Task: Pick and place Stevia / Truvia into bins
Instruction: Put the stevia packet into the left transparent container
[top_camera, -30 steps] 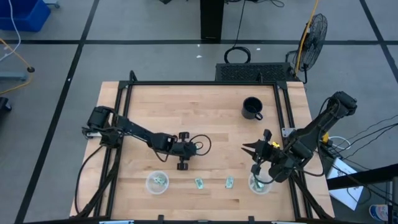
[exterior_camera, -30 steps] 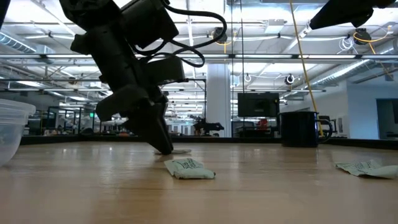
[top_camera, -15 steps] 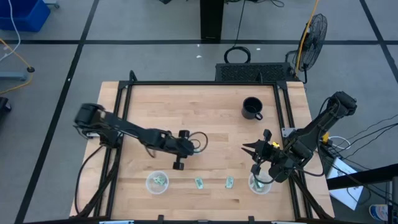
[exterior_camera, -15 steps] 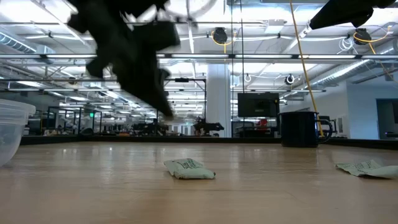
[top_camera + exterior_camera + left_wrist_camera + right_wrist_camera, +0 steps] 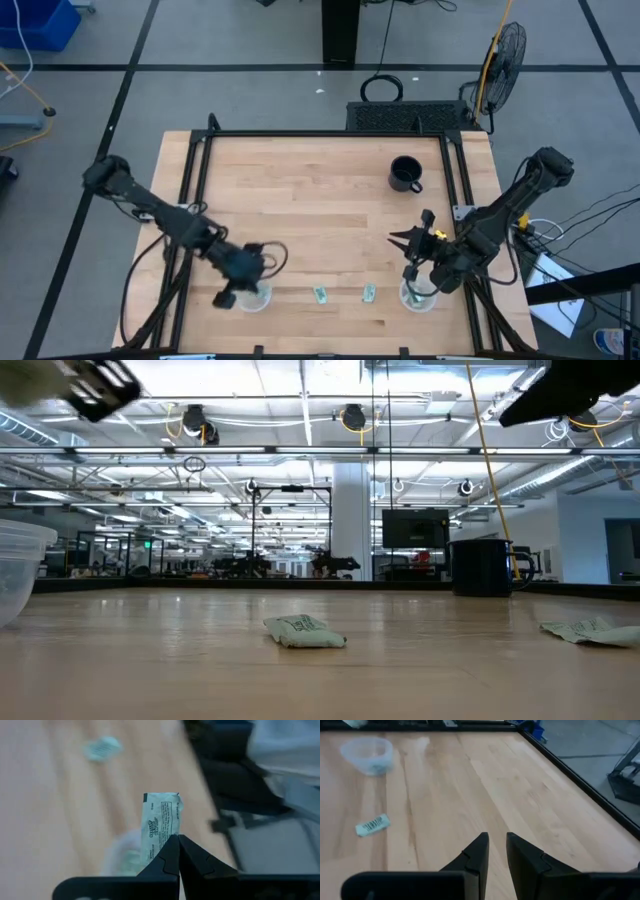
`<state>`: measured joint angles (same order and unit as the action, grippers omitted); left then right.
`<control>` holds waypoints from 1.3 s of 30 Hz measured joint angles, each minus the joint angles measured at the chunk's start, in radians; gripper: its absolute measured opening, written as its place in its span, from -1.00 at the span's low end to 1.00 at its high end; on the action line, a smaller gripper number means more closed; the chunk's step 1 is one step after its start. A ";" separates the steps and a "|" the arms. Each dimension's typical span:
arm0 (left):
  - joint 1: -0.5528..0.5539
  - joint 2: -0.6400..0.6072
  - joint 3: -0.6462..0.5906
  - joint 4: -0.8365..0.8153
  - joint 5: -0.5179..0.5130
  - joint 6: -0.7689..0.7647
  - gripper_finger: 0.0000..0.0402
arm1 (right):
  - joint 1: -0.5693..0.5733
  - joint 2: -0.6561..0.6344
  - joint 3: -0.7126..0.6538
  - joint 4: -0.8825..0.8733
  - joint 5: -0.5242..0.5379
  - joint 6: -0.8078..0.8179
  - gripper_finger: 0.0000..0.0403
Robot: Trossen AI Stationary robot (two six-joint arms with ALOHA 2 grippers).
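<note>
My left gripper [image 5: 232,292] is shut on one green-and-white Stevia packet [image 5: 161,820] and hovers by the left clear cup [image 5: 252,296], which shows blurred beneath the packet [image 5: 124,856]. That cup has packets inside. Two more packets [image 5: 320,294] [image 5: 369,292] lie flat on the table between the cups. My right gripper [image 5: 415,278] hangs over the right cup [image 5: 418,296], empty, its fingers [image 5: 479,849] a narrow gap apart. In the low view the left cup [image 5: 14,570] stands at the left edge and both loose packets [image 5: 305,630] [image 5: 590,629] lie on the wood. My left gripper pinches the packet by one short end [image 5: 170,836] between the tips of its two fingers. The packet lies along the fingers and sticks out straight past them. It is lifted clear of the table, above the left cup.
A black mug [image 5: 405,174] stands toward the far right of the table, also seen in the low view [image 5: 485,566]. A black frame rail [image 5: 190,190] runs around the wooden top. Bare wood lies across the table's middle and far side.
My left gripper was down on the table's middle, at a packet. It has lifted with the packet and swung toward the near left corner, ending by the left cup. The right arm has kept still.
</note>
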<state>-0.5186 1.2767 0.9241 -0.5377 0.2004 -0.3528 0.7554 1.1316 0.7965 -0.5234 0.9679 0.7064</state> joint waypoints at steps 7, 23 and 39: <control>-0.111 0.081 -0.005 0.007 -0.023 -0.185 -1.00 | -0.066 0.000 -0.040 0.150 -0.004 -0.183 -0.71; -0.144 0.239 -0.047 -0.019 -0.084 -0.467 -0.94 | -0.327 0.000 -0.040 0.524 -0.241 -0.648 -0.71; -0.139 0.226 -0.047 -0.019 -0.096 -0.515 -0.58 | -0.477 0.000 -0.080 0.582 -0.617 -0.668 -0.67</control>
<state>-0.6574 1.5032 0.8776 -0.5568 0.1048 -0.8678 0.2785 1.1320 0.7165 0.0591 0.3504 0.0388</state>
